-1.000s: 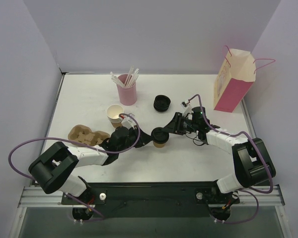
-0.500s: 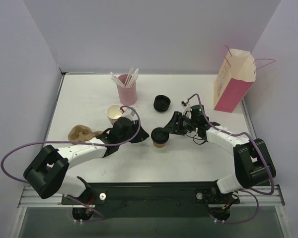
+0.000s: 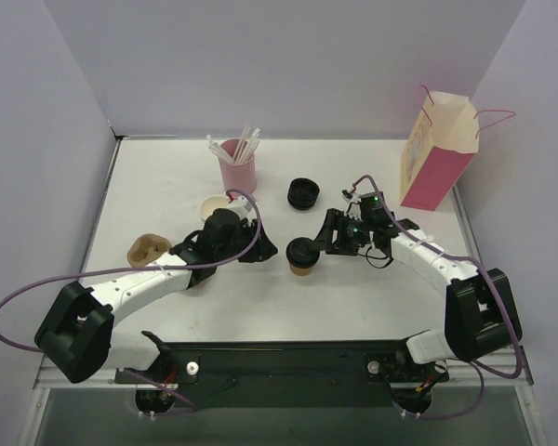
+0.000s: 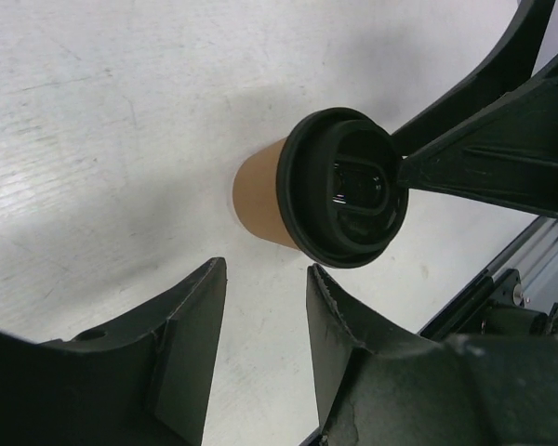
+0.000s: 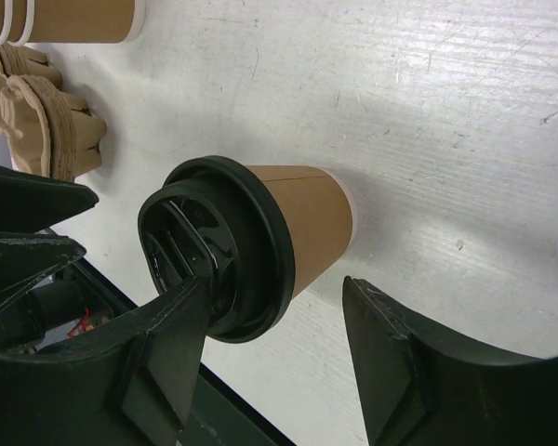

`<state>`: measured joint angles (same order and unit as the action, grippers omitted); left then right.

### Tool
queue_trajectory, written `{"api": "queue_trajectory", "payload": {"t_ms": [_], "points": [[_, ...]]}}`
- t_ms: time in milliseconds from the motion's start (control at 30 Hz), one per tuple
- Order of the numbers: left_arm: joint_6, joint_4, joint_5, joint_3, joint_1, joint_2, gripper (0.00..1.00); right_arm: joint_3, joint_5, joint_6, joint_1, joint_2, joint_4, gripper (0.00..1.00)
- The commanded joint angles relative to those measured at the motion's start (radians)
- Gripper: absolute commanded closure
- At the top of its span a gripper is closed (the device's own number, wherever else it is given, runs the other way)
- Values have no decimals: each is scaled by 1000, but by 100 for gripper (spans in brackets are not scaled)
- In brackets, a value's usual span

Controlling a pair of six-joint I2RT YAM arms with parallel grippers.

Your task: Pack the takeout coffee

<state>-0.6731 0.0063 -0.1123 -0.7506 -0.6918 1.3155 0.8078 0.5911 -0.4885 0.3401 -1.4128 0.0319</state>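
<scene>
centrally, the takeout coffee (image 3: 300, 256) stood on the worktop (image 3: 167, 186), right pincer (image 3: 318, 243) spread around it from 2 o'clock, left pincer (image 4: 265, 274) spread just beside it at 9 o'clock.

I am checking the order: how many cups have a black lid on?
1: the takeout coffee, mid-table between the left hand and the right hand. The stacked paper cups to its left and the pink straw cup behind them have no lid.
</scene>
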Motion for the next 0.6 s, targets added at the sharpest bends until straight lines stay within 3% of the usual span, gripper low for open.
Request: {"api": "queue_trajectory", "payload": {"t_ms": [0, 167, 567], "points": [[64, 116, -124, -64, 2, 54, 49, -15, 15, 42, 2, 69, 36, 41], [69, 141, -171, -96, -8, 128, 49, -32, 33, 50, 4, 100, 34, 41], [-9, 299, -138, 11, -68, 160, 50, -41, 56, 57, 25, 47, 5, 48]]}}
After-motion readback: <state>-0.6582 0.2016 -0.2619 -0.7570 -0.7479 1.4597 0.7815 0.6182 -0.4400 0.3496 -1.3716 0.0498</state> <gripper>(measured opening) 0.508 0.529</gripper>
